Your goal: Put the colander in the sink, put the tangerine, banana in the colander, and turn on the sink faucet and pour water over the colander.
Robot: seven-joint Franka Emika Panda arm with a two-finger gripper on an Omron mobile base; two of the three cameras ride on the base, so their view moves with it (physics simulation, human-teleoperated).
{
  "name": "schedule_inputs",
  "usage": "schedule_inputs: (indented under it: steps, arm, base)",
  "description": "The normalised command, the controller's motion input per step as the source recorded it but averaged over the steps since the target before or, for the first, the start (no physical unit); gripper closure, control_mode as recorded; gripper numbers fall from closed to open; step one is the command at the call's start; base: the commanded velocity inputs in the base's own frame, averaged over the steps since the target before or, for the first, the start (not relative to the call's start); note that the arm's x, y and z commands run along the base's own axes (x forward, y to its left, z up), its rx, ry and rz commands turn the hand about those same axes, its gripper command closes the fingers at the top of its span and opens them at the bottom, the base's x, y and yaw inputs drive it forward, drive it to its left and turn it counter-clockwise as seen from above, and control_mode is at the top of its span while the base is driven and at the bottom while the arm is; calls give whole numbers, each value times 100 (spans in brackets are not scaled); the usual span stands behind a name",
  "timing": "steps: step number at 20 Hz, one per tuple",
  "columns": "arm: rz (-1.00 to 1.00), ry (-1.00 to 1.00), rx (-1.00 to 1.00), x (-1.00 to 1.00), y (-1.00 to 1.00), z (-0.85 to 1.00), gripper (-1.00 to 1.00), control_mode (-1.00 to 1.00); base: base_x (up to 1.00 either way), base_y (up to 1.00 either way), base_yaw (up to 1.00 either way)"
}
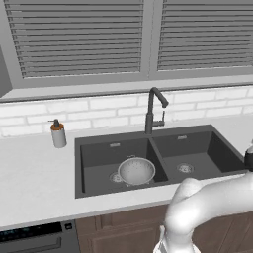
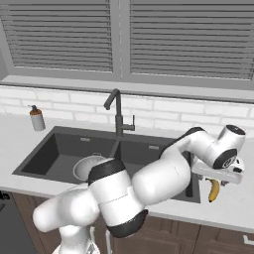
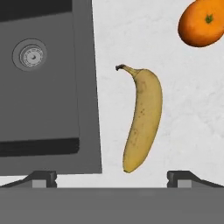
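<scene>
The colander (image 1: pixel 136 170) stands upright in the left basin of the dark double sink (image 1: pixel 79 165), and its rim (image 2: pixel 88 166) shows behind my arm. The sink faucet (image 1: pixel 150 111) rises behind the divider, its spout pointing forward over it. The banana (image 3: pixel 142 120) lies on the white counter just right of the sink's right edge (image 3: pixel 87 87). The tangerine (image 3: pixel 202 22) sits beyond the banana's stem end. My gripper (image 3: pixel 113 177) hangs open above the banana with nothing between its fingers. In the right base view the gripper (image 2: pixel 222 181) hovers over the banana (image 2: pixel 214 190).
A soap pump bottle (image 1: pixel 58 133) stands on the counter left of the sink. White tiled backsplash and shuttered windows run behind. The right basin's drain (image 3: pixel 29 55) is bare. My arm reaches across the sink's front right corner.
</scene>
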Motion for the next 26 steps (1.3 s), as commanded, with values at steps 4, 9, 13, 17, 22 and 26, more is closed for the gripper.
schedule_inputs:
  steps: [4,9,13,17,22,26]
  arm:
    - [-5,0,-3,2,-10,-25,-100,-100]
    - [-4,0,-25,9,0,-29,-100,-100]
    - [-1,-2,-31,1,6,-50,-100,-100]
    - [0,-2,-27,-1,9,-62,-100,-100]
    - [0,1,-2,1,0,-34,-100,-100]
    - [0,7,3,18,-6,-23,-100,-100]
  base:
    - [0,0,0]
    - [0,0,0]
    - [0,0,0]
    - [0,0,0]
    - [0,0,0]
    - [0,0,0]
